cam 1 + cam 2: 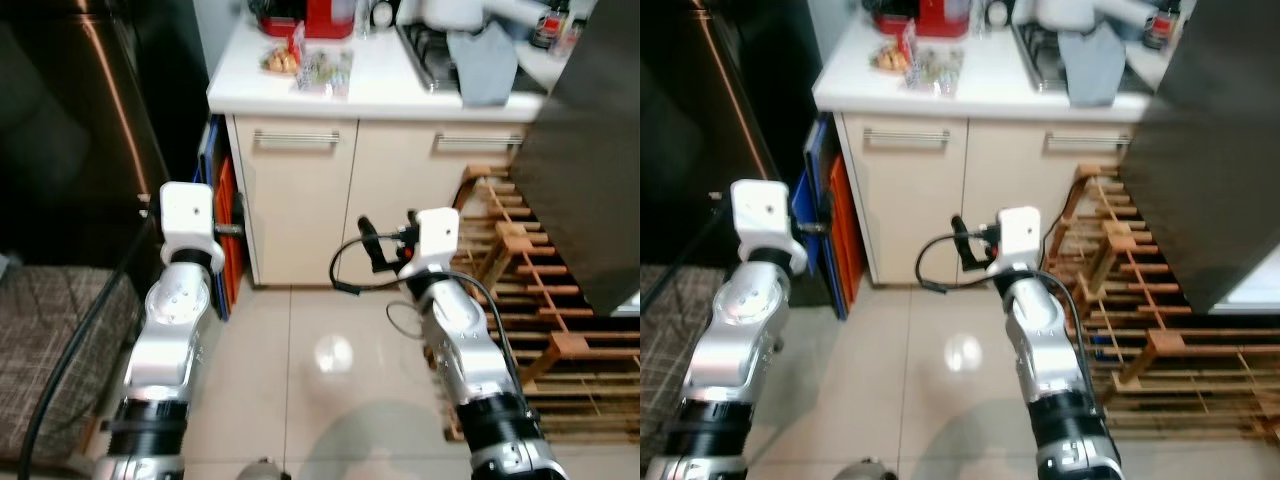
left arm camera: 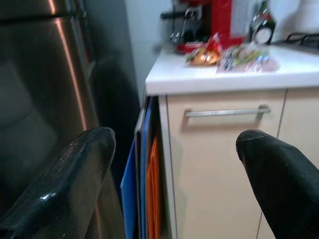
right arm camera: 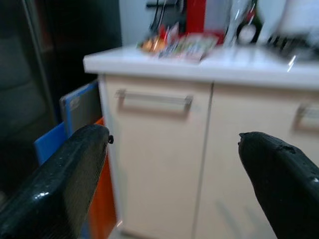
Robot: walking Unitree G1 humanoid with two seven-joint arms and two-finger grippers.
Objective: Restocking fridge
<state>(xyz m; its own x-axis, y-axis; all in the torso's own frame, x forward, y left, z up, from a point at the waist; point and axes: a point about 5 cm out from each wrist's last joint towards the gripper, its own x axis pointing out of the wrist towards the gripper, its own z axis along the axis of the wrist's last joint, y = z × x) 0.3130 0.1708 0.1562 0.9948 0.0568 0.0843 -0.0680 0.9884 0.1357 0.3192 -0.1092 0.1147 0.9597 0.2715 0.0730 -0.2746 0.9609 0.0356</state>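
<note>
A cream cabinet (image 1: 300, 195) with metal drawer handles stands ahead under a white countertop (image 1: 380, 90). Blue and orange boards (image 1: 225, 220) lean against its left side. A wooden rack (image 1: 530, 330) lies on the tiled floor (image 1: 300, 380) at right

Both silver arms are raised in front of the body and reach forward, about level with each other. The left arm (image 1: 170, 330) is on the left and its wrist block is white. The left claw (image 2: 174, 164) has its two black fingers (image 2: 65, 184) wide apart and holds nothing. The right arm (image 1: 465, 350) is bent a little inward, with a black cable looping at its wrist. The right claw (image 3: 174, 169) is also spread wide and holds nothing.
</note>
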